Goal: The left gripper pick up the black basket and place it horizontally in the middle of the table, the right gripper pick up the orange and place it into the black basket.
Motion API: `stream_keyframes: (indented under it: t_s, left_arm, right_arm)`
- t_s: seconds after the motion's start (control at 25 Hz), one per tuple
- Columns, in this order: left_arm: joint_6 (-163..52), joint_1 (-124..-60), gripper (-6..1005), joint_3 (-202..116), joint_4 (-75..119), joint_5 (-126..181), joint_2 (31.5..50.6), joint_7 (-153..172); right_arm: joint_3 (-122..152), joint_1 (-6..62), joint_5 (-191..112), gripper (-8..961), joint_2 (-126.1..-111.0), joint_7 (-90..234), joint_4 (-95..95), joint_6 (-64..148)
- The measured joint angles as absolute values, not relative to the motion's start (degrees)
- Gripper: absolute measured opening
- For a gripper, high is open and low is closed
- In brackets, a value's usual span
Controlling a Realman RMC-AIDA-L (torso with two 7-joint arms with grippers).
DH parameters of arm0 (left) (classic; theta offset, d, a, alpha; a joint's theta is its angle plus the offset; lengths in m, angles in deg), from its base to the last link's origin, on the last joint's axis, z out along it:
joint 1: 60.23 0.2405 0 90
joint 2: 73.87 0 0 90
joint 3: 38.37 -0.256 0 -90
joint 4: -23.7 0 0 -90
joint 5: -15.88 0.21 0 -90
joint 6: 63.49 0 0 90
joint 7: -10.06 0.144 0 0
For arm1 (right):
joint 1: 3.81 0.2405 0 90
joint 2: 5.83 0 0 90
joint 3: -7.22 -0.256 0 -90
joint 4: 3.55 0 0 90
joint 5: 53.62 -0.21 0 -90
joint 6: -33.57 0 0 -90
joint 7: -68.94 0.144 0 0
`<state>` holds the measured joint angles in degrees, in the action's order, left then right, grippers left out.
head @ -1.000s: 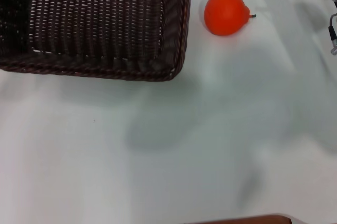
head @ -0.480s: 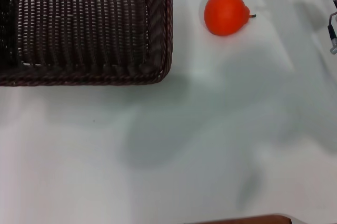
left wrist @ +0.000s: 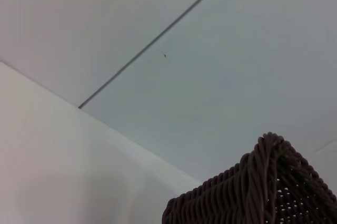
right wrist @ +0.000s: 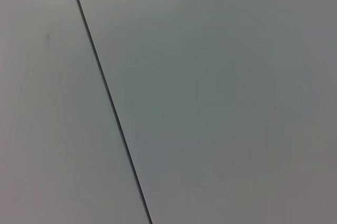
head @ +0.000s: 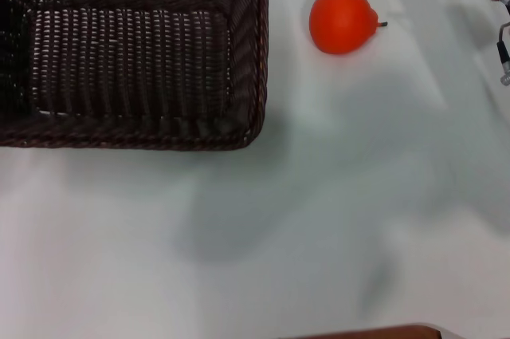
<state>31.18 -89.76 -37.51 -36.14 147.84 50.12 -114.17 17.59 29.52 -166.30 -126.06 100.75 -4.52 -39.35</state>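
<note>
Basket [head: 135, 52] far left, long axis across your view; orange [head: 343, 19] just right of it, apart.

Your left arm's side holds the basket, yet no jaws show, so grip can't be told; the left wrist view catches only a braided wicker corner. At the right edge, a sliver of the right gripper [head: 502, 44] sits nearer the smooth, stem-tipped orange on the white table [head: 319, 219]; fingers unseen.

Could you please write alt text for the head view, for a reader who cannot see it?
A large black basket, woven, empty and cut off by the frame, fills the upper left of a white table. An orange sits on the table to its right, apart from it. Small bits of robot hardware show at the right edge; no claw is clearly visible.
</note>
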Motion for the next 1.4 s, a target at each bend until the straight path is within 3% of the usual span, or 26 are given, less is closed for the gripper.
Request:
stream_keyframes:
  t_s: [1.16, 1.28, 1.4]
  left_arm:
    - [31.89, -89.2, 345, -41.54, -30.1, 147.82, 49.32, -114.39]
    - [32.62, -88.7, 486, -41.54, -29.63, 147.9, 48.96, -114.46]
    - [34.1, -87.33, 588, -41.74, -26.08, 147.98, 47.29, -114.47]
  right_arm:
    - [17.44, 30.12, -166.3, 770, -126.02, 100.75, -4.52, -38.84]
    - [16.76, 30.12, -166.3, 769, -125.96, 100.75, -4.52, -38.84]
    - [16.34, 30.12, -166.3, 767, -125.89, 100.75, -4.51, -38.81]
